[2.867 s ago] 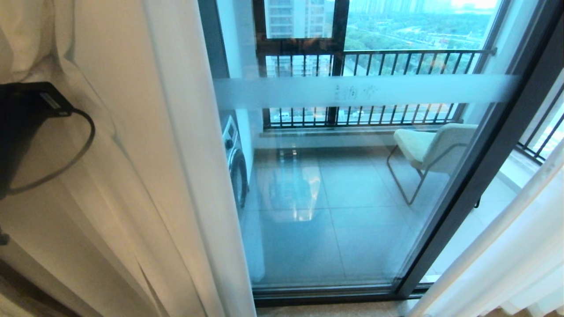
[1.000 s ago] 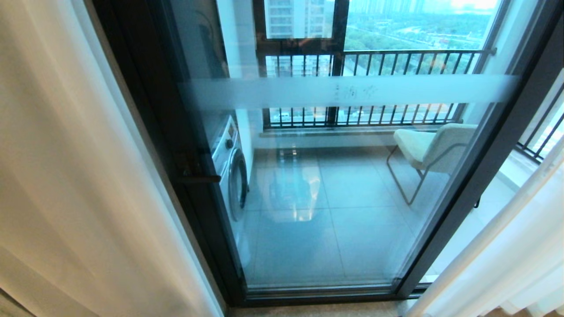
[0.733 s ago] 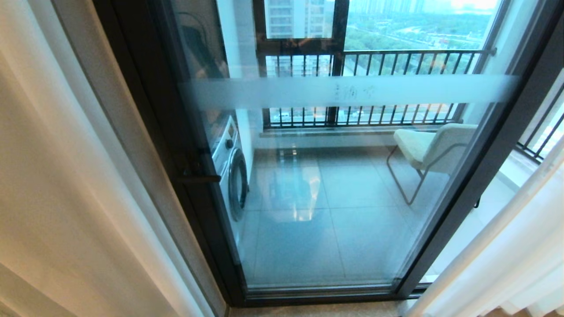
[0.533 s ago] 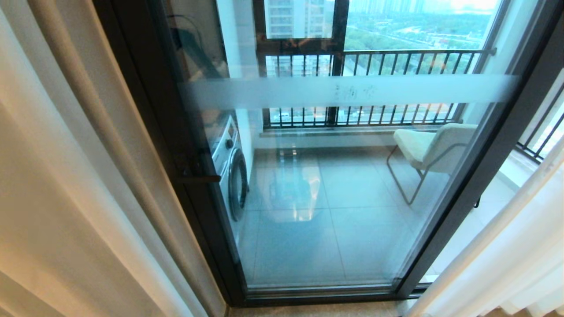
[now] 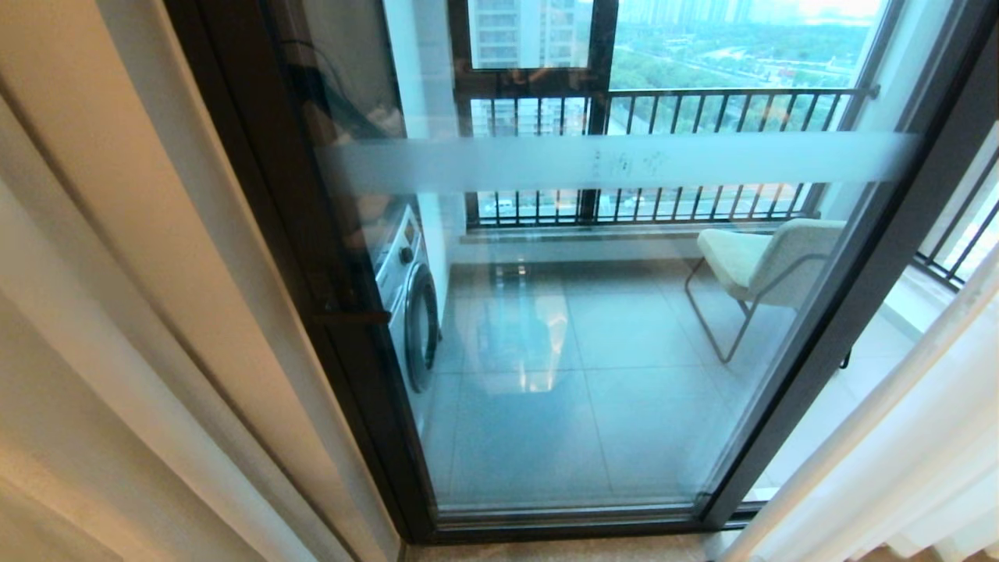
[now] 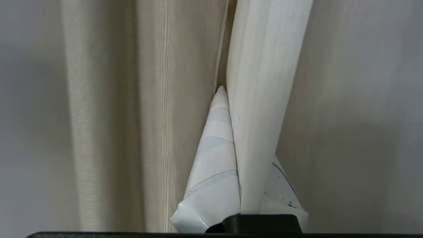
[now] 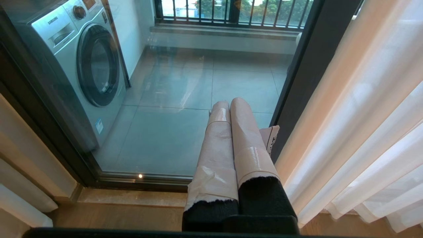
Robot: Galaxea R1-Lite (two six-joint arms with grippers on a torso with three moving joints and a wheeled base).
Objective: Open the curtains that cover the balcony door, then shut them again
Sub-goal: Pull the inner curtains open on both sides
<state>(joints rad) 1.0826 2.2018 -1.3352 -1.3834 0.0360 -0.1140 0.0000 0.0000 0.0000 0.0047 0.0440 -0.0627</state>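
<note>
The balcony door [image 5: 593, 375] shows its glass, frosted band [image 5: 624, 160] and dark frame [image 5: 843, 312] uncovered. One curtain [image 5: 117, 312] hangs bunched at the left of the head view. The other curtain [image 5: 897, 468] hangs at the lower right. My left gripper [image 6: 226, 92] is out of the head view. In the left wrist view it is shut on a white fold of the left curtain [image 6: 264, 82], which runs between its taped fingers [image 6: 214, 158]. My right gripper [image 7: 229, 103] is shut and empty, low before the door's sill, beside the right curtain [image 7: 357, 125].
Behind the glass stand a washing machine [image 5: 410, 304] at the left, a pale chair [image 5: 757, 261] at the right and a black railing [image 5: 702, 101]. A beige drape [image 6: 109, 115] hangs next to the held fold. Wooden floor [image 7: 115, 215] lies before the sill.
The left curtain has been drawn further left, baring the door's dark left frame and handle. My left arm, earlier seen in front of the fabric, has left the head view. The right arm is still.
</note>
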